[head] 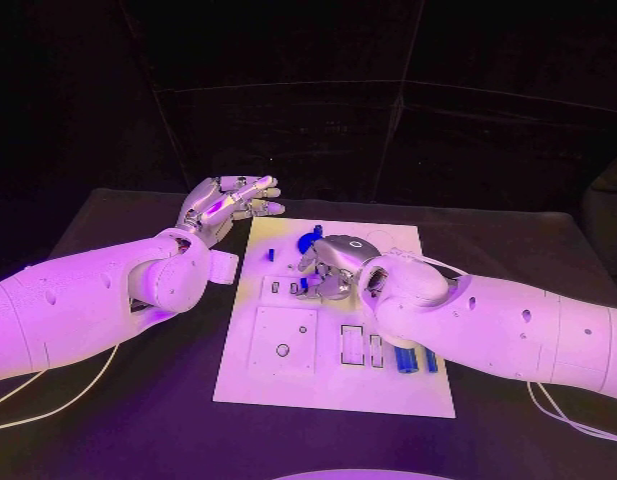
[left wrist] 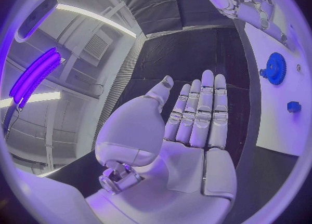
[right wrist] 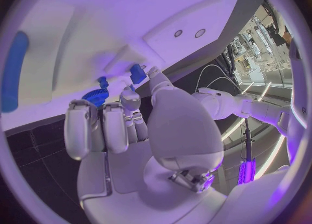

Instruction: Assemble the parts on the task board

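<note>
Your white board [head: 287, 375] lies in the middle of the black table [head: 106, 430], long side running from 6 o'clock to 12 o'clock.

Your left hand [head: 226, 207] is off the board, over the table just past the board's far left corner, at about 10 o'clock from the board's middle. Its fingers [left wrist: 205, 109] are stretched out straight, side by side, and they hold nothing.

Your right hand [head: 333, 266] is over the far half of the board, fingers curled down toward it. A small blue block [right wrist: 137, 73] shows by its fingertips [right wrist: 129, 98] — you cannot tell if the hand is pinching the block, only touching it, or neither.

The blue gear [head: 308, 241] lies on the board at 11 o'clock from the right hand, just beside it (the wrist camera shows its round toothed rim well). A little blue peg [head: 269, 255] stands near the board's left edge, at 9 o'clock from the right hand. Two blue bars [head: 408, 361] lie side by side near the board's right edge — close under your right arm [head: 510, 330], at about 5 o'clock from the right hand.
</note>
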